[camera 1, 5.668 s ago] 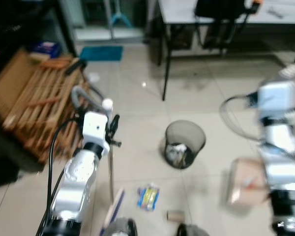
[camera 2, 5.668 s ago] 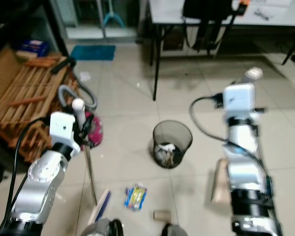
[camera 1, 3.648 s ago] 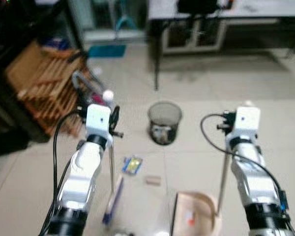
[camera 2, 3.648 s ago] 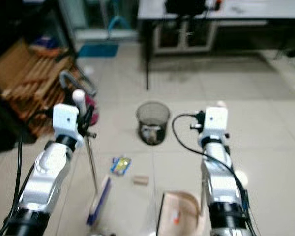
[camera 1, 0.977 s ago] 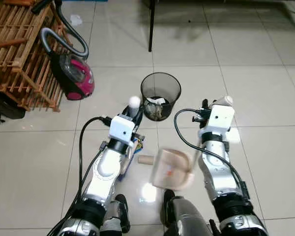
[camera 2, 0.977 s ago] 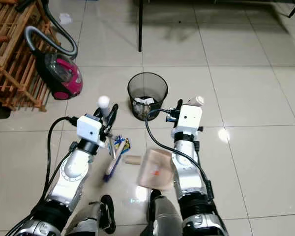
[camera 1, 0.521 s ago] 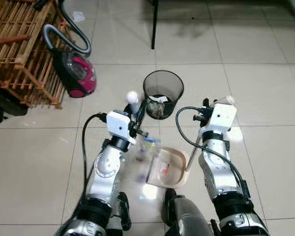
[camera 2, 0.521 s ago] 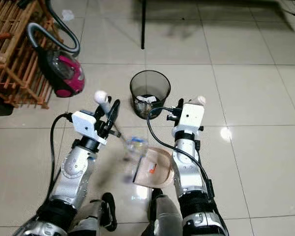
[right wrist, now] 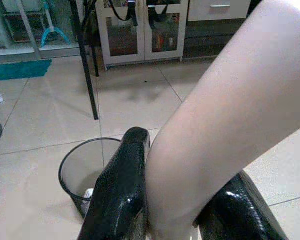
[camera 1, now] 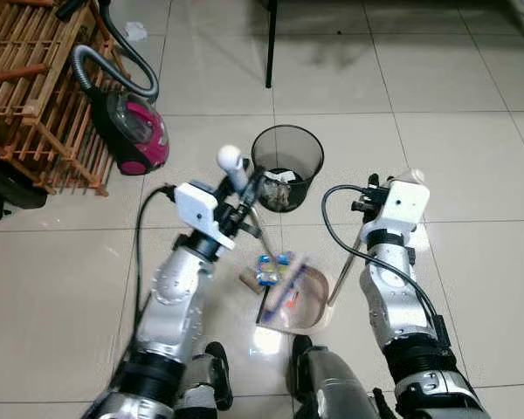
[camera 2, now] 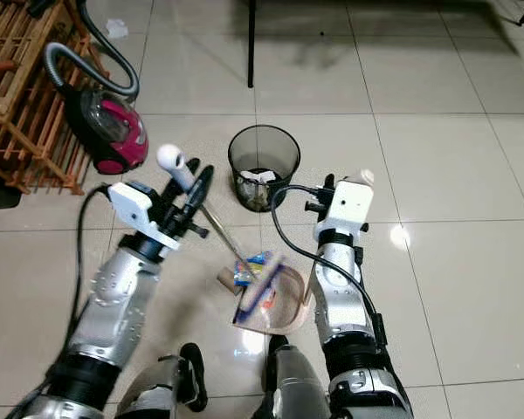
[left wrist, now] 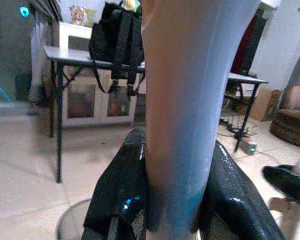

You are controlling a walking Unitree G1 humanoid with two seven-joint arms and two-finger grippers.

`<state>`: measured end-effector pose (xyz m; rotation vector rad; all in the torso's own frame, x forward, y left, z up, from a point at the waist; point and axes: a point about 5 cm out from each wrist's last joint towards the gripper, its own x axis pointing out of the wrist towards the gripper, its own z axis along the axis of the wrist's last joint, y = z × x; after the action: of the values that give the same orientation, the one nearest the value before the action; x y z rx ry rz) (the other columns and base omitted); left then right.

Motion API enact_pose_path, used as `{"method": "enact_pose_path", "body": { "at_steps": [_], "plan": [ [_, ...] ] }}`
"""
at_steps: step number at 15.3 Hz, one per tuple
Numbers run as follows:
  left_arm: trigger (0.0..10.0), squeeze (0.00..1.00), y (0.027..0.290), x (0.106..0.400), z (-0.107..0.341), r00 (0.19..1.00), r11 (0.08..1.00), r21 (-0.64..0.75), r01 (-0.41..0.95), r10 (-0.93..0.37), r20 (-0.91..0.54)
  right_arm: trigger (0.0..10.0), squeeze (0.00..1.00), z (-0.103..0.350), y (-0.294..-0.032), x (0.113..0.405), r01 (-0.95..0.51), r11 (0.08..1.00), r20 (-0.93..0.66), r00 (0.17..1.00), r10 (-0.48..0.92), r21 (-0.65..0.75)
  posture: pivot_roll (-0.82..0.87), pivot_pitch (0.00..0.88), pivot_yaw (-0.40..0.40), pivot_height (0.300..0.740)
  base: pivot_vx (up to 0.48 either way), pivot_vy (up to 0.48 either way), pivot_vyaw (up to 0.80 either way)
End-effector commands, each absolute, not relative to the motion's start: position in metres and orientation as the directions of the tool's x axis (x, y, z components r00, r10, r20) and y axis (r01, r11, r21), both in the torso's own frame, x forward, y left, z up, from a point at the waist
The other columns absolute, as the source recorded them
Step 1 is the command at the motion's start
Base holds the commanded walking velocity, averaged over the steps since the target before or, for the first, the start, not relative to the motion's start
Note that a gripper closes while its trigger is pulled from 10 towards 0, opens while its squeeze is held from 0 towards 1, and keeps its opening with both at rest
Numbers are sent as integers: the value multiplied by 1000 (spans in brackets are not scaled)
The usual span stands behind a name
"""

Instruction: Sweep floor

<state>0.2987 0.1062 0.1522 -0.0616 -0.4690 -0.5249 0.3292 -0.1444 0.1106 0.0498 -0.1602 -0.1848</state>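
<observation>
My left gripper is shut on the broom handle, which leans to the right under its white knob. The blue broom head rests across the mouth of the beige dustpan on the floor between my arms. A blue and yellow snack packet and a cardboard roll lie against the broom head at the pan's edge. Something small and orange lies inside the pan. My right gripper is shut on the dustpan's upright pale handle, with its fingers on either side.
A black mesh bin with crumpled rubbish stands just beyond the dustpan. A pink vacuum cleaner and a wooden rack are at the left. A black table leg stands farther ahead. My feet are at the lower edge.
The broom head has swept right, leaving the snack packet and cardboard roll behind on its left. The broom handle leans further over. The dustpan has stayed put over the last half second.
</observation>
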Motion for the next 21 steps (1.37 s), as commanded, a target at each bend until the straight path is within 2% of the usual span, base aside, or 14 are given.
{"method": "enact_pose_path", "body": {
  "at_steps": [1,2,4,6,11,13,15,18,19,21],
  "plan": [
    [10000,0,113,297,175,718,880,132,456,-452,530,10000,0,89,-148,323,183,982,57,981,-186,48,-77,250,-8,740,0,0,0],
    [10000,0,115,297,178,714,884,146,444,-448,538,10000,0,89,-149,323,184,982,56,981,-186,49,-76,249,-8,740,0,0,0],
    [10000,0,131,303,190,718,925,178,336,-374,587,10000,0,86,-151,321,190,981,51,980,-193,44,-78,248,-6,740,0,0,0],
    [10000,0,133,306,191,720,928,194,317,-369,588,10000,0,86,-152,321,193,981,50,980,-194,39,-85,247,0,740,0,0,0],
    [10000,0,128,320,164,783,926,236,294,-375,497,10000,0,85,-153,320,190,981,53,980,-192,36,-98,253,0,740,0,0,0],
    [10000,0,115,324,142,811,913,214,348,-408,420,10000,0,84,-153,319,188,982,51,981,-189,35,-114,261,-3,740,0,0,0],
    [10000,0,89,321,129,774,860,199,471,-510,374,10000,0,83,-152,316,188,982,53,980,-189,34,-123,265,1,740,0,0,0],
    [10000,0,71,316,127,715,802,169,572,-589,376,10000,0,82,-154,315,191,981,51,980,-193,33,-122,265,2,740,0,0,0],
    [10000,0,60,309,126,639,727,183,662,-675,368,10000,0,81,-154,315,192,981,48,980,-193,33,-119,264,2,740,0,0,0],
    [10000,0,51,301,126,553,641,207,739,-753,357,10000,0,81,-153,316,191,981,44,980,-192,33,-113,260,2,740,0,0,0]
  ]
}}
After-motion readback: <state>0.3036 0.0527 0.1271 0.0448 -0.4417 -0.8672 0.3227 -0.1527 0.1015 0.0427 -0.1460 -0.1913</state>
